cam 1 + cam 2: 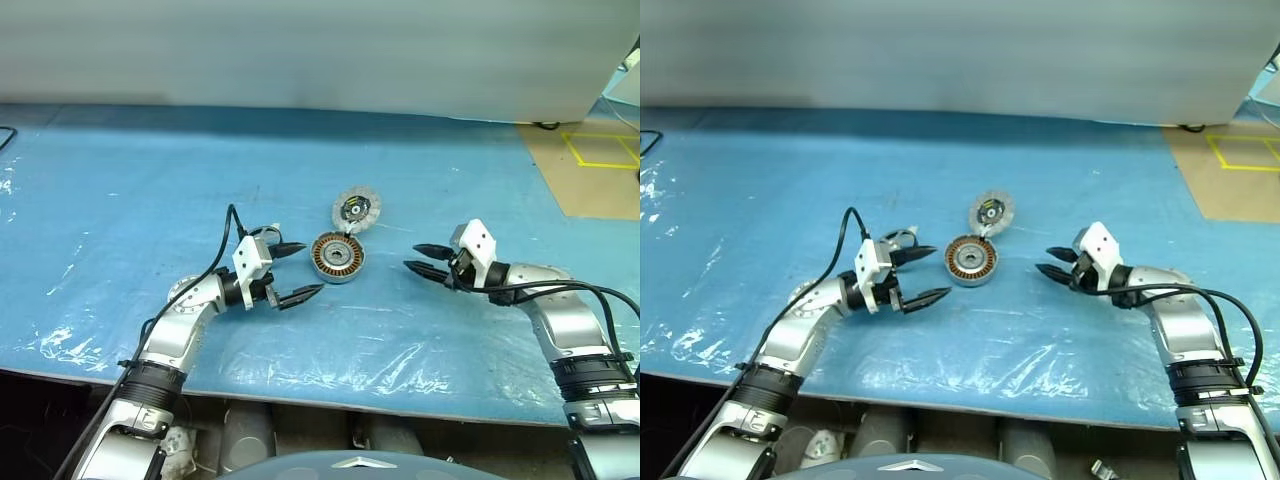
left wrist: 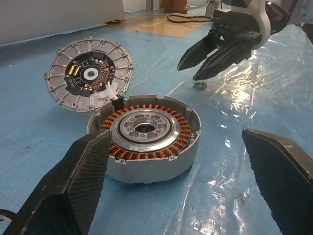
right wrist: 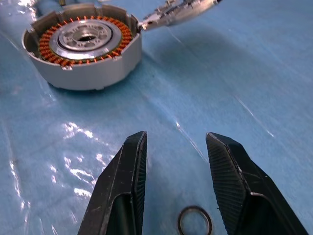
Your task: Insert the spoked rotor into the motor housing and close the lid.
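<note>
On the blue sheet, between the two arms, sits the motor housing (image 2: 145, 142) — rigid metal, likely heavy, best gripped by its smooth outer wall, clear of the delicate copper windings. Its lid (image 2: 89, 73) leans tilted against the far rim, inner face showing. The left gripper (image 1: 288, 273) hovers level just beside the housing, jaws wide and empty; the right gripper (image 1: 428, 260) — part-open, empty — angles down above a small ring (image 3: 194, 221).

Bright, even overhead light; white glare streaks the wrinkled plastic sheet (image 1: 330, 365); wrist views blur slightly up close.
</note>
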`<state>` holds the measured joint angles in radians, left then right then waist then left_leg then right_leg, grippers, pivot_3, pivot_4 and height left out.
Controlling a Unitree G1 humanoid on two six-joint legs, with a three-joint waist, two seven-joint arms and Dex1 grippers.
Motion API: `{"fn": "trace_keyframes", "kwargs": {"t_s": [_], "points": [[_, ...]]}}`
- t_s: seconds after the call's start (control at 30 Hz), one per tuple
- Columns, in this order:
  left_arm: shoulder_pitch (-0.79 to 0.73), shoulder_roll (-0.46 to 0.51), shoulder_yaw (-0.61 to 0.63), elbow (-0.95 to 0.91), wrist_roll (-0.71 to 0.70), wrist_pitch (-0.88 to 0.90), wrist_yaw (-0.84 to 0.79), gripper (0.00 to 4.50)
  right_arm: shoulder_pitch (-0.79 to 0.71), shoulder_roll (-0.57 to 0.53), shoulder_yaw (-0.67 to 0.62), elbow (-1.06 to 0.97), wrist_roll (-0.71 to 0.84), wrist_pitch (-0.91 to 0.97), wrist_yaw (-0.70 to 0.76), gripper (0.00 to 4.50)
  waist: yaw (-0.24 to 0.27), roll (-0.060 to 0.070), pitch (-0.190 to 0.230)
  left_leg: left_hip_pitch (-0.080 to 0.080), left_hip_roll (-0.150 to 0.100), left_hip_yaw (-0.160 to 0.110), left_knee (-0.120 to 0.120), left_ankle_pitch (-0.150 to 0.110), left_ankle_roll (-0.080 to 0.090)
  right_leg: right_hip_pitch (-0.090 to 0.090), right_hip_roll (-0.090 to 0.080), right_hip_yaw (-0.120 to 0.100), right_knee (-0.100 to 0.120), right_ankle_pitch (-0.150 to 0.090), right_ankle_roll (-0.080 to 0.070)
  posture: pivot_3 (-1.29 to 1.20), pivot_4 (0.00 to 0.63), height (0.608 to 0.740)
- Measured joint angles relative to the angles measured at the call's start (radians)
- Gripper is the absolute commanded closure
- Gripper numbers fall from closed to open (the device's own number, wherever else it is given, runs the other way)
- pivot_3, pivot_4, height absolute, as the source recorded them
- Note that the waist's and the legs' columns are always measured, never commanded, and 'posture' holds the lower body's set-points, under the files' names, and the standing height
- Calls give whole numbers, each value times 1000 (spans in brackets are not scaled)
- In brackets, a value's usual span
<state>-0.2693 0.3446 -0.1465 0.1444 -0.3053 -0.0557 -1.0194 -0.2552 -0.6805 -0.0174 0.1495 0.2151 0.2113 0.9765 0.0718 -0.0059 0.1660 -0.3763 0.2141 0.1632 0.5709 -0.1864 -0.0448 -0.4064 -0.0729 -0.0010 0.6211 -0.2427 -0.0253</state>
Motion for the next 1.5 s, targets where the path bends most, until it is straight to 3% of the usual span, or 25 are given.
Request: {"fn": "trace_keyframes", "kwargs": {"t_s": [0.87, 1.07, 1.27, 1.5], "points": [[-1, -1, -5, 1, 0, 1, 0, 0, 25, -36, 19, 71, -91, -80, 9, 2517, -3, 0, 0, 1, 0, 0, 0, 0, 0, 0, 0, 0, 0, 0, 0, 0, 150, 740], [-1, -1, -5, 0, 0, 1, 0, 0, 33, -42, 21, 68, -89, -66, 16, 3917, -2, 0, 0, 1, 0, 0, 0, 0, 0, 1, 0, 0, 0, 0, 0, 0, 150, 740], [-1, -1, -5, 1, 0, 1, 0, 0, 34, -51, 21, 64, -85, -53, 20, 3917, 1, 0, 0, 2, 0, 0, 0, 0, 0, 2, 0, 0, 0, 0, 0, 0, 150, 740], [0, 20, -3, -3, -4, 4, -4, 0, -33, 40, 18, -133, 66, 166, 15, 3917, -7, 3, 2, 1, 1, 1, 0, 0, 0, -1, 1, 1, 2, 0, 0, 0, 150, 740]]}}
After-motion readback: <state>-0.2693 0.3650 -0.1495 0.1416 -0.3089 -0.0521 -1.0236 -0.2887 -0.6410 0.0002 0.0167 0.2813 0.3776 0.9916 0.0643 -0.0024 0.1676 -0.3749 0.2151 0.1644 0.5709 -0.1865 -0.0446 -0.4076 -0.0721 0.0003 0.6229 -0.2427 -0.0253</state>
